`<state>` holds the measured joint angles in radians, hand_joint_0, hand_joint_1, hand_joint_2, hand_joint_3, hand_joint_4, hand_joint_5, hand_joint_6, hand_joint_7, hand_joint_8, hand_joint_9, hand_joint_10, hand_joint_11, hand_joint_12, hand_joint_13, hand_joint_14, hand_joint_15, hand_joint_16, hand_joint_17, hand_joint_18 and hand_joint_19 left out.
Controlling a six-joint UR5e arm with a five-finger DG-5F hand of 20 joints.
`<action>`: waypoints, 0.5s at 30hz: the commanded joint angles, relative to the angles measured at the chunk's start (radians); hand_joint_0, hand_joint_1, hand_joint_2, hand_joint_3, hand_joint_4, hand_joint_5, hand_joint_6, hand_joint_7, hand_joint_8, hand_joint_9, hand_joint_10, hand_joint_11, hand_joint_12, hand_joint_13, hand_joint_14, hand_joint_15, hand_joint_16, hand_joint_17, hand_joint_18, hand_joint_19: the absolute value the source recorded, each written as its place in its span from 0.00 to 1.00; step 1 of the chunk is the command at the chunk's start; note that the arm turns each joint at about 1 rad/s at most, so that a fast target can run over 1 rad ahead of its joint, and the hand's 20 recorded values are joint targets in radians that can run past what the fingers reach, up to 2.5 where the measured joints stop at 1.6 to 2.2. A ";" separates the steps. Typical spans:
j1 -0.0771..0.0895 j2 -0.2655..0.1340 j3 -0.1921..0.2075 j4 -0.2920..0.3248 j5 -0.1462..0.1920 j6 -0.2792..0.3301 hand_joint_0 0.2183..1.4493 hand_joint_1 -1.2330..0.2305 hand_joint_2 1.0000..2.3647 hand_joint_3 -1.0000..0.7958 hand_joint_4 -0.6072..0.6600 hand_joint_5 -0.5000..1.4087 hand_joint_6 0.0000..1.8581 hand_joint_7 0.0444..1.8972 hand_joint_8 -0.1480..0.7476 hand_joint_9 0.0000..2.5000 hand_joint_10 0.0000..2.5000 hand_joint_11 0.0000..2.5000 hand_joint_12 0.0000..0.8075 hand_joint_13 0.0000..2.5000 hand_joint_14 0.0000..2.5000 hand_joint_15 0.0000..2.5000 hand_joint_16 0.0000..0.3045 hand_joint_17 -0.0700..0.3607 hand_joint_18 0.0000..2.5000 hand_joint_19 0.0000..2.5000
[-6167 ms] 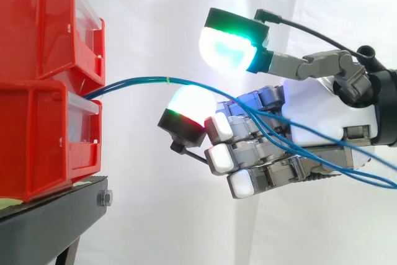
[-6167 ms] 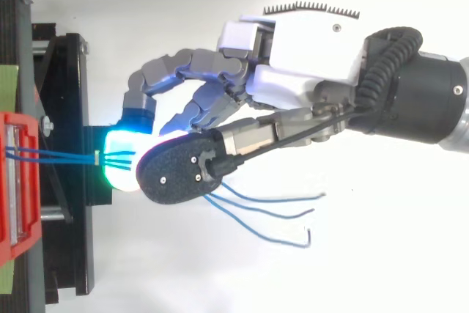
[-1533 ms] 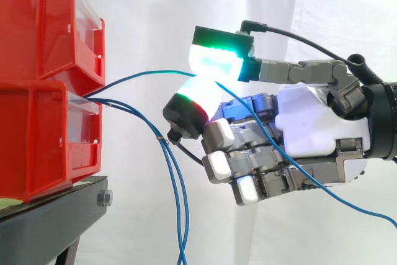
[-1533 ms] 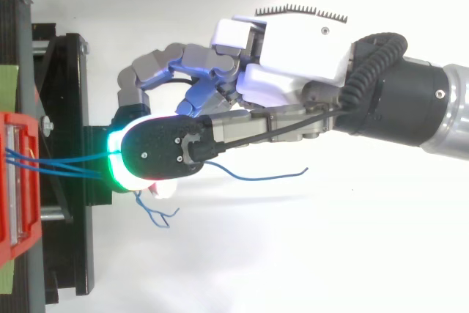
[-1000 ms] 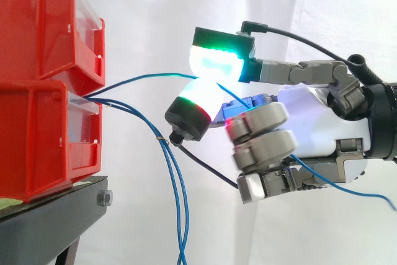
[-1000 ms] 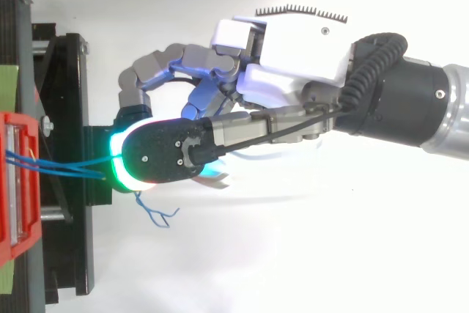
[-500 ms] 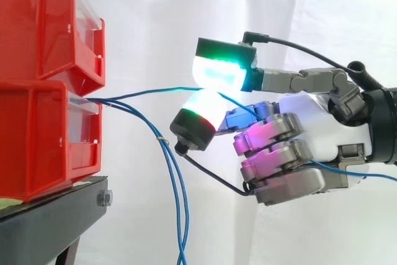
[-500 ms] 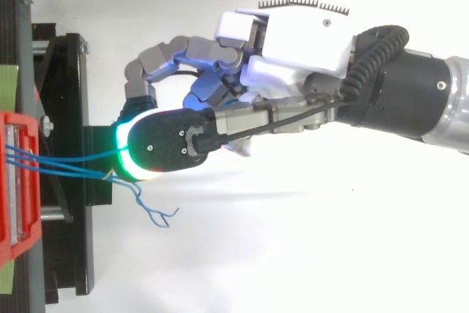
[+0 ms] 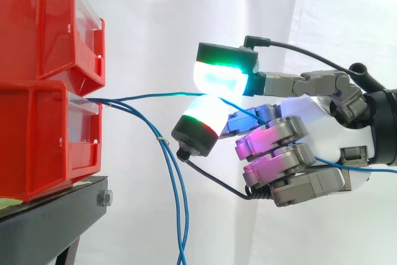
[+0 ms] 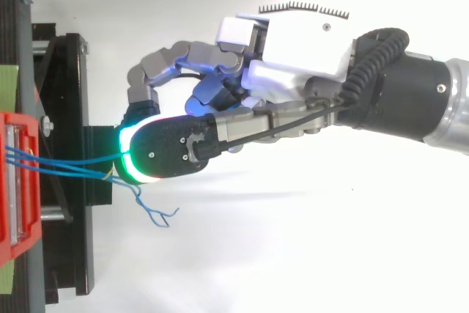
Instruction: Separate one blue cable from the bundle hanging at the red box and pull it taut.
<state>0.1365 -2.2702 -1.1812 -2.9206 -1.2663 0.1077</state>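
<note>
Clearly the separating part looks done. Two glowing fingertips (image 9: 218, 79) are pressed together on one blue cable (image 9: 146, 97), with no gap between them; the upper pad is green and cyan, the lower one white with a red rim. The other fingers are curled tight into the palm and glow magenta. The same cable seems to pass under them and leaves the hand (image 9: 313, 122) toward 3 o'clock.

From the pinch the cable runs toward 9 o'clock to the mouth of the lower red box (image 9: 37, 141). It is almost level but keeps a small upward bow, so the pulling is probably not finished. What is left, it seems, is to draw the hand toward 3 o'clock until the bow is gone.

The rest of the bundle (image 9: 178, 190), two blue cables, hangs free from the same box toward 6 o'clock, apart from the hand. The box stands on a black stand (image 9: 56, 221).
</note>
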 commanded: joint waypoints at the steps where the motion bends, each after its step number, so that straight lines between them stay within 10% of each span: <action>1: 0.000 0.000 0.002 0.000 0.001 0.000 0.34 0.36 0.02 0.44 0.55 0.16 0.45 0.62 0.48 0.41 0.69 0.66 0.48 0.39 1.00 0.77 0.12 0.35 0.62 0.89; 15: 0.000 0.000 0.000 0.000 0.001 0.000 0.33 0.37 0.02 0.48 0.55 0.16 0.45 0.65 0.49 0.39 0.84 0.69 0.47 0.39 1.00 0.82 0.12 0.35 0.65 0.97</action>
<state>0.1365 -2.2702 -1.1811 -2.9207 -1.2655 0.1074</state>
